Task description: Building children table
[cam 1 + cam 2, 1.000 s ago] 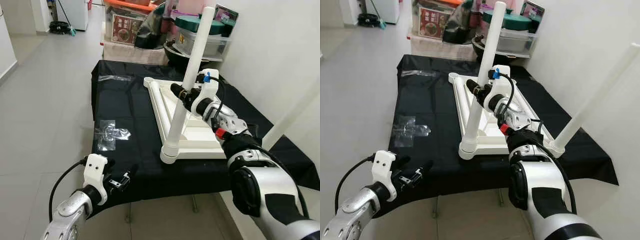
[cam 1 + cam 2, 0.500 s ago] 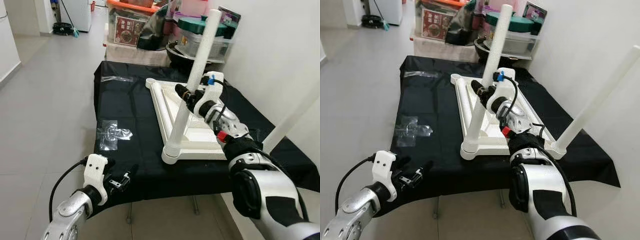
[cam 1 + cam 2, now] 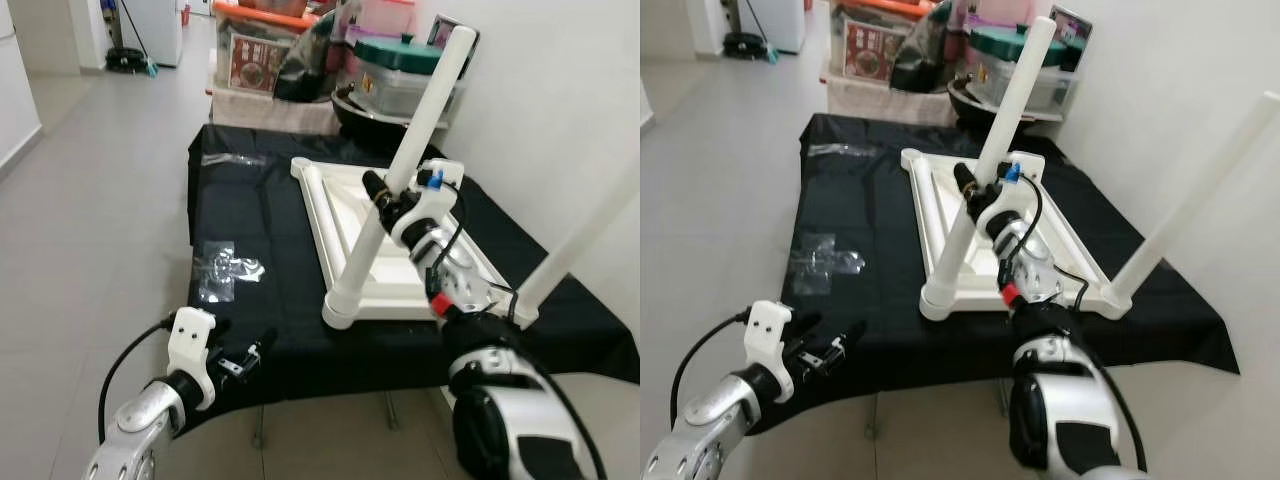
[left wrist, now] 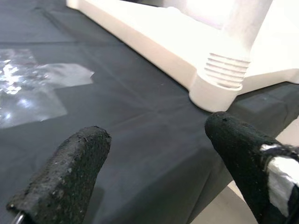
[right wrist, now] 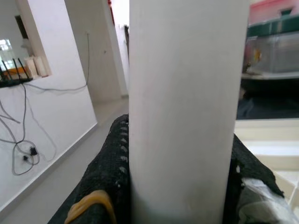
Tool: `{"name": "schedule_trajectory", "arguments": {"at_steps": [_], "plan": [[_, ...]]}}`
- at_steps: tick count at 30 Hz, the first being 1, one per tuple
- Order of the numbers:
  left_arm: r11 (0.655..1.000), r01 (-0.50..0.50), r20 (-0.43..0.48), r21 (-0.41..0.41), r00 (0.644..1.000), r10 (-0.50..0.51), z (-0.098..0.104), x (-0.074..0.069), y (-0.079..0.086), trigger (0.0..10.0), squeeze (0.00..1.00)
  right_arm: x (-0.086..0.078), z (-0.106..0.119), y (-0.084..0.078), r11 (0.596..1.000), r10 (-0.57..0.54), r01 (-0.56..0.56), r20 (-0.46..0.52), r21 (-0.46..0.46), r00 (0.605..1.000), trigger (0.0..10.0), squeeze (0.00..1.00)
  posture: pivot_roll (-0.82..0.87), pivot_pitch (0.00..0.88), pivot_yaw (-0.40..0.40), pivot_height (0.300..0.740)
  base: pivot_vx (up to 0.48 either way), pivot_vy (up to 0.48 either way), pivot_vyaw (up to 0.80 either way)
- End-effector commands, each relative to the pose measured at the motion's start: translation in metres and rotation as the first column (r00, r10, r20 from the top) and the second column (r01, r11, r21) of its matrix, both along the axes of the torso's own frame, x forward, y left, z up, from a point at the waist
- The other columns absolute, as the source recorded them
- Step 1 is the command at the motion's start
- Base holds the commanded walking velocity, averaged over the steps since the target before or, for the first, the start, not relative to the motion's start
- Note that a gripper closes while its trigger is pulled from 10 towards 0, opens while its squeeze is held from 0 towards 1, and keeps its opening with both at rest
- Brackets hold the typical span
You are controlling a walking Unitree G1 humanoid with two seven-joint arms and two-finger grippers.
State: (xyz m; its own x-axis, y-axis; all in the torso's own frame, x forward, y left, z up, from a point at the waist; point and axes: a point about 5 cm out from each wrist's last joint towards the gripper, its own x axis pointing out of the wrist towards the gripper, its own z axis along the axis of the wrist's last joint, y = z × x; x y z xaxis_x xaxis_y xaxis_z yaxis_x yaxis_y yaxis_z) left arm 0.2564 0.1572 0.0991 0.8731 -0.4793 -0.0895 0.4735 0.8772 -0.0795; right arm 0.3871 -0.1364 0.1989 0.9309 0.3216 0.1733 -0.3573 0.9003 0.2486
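A white children's table top (image 3: 400,285) lies upside down on a table under a black cloth (image 3: 250,215). A white leg (image 3: 430,110) stands in its near-left corner socket (image 4: 219,91), leaning to the right. My right gripper (image 3: 385,200) is shut on this leg about midway up, its black fingers (image 5: 112,163) pressed to both sides of the tube (image 5: 187,107). A second white leg (image 3: 1195,190) rises from the near-right corner. My left gripper (image 3: 245,358) hangs open and holds nothing, low by the table's front edge, a short way from the socket.
Strips of clear tape are stuck on the cloth left of the table top. Boxes (image 3: 270,55) and a green-lidded container (image 3: 400,60) are stacked behind the table. A white wall (image 3: 560,110) stands close on the right. Tiled floor (image 3: 90,200) lies to the left.
The gripped leg has tipped further to the right, and my right gripper has moved right with it. The left arm has not moved.
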Motion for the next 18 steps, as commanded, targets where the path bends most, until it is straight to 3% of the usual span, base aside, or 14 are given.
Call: {"name": "schedule_trajectory", "arguments": {"at_steps": [1,7,18], "plan": [[1.0,0.012,-0.006,-0.012,1.0,-0.012,-0.002,0.001,-0.004,10.0,0.0,-0.019,-0.068,0.007,0.994,0.04,-0.065,-0.251,-0.091,0.967,0.0,0.0,0.04,0.0,-0.15,0.74,0.0,0.0,0.0],[1.0,0.014,-0.006,-0.014,1.0,-0.014,-0.002,0.001,-0.003,10.0,0.0,-0.032,-0.068,0.013,0.987,0.076,-0.102,-0.198,-0.125,0.977,0.0,0.0,0.04,0.0,-0.144,0.74,0.0,0.0,0.0],[1.0,0.02,-0.008,-0.016,1.0,-0.02,-0.002,0.002,-0.004,10.0,0.0,-0.033,-0.062,0.013,0.981,0.093,-0.123,-0.196,-0.148,0.976,0.0,0.0,0.04,0.0,-0.145,0.74,0.0,0.0,0.0]]}}
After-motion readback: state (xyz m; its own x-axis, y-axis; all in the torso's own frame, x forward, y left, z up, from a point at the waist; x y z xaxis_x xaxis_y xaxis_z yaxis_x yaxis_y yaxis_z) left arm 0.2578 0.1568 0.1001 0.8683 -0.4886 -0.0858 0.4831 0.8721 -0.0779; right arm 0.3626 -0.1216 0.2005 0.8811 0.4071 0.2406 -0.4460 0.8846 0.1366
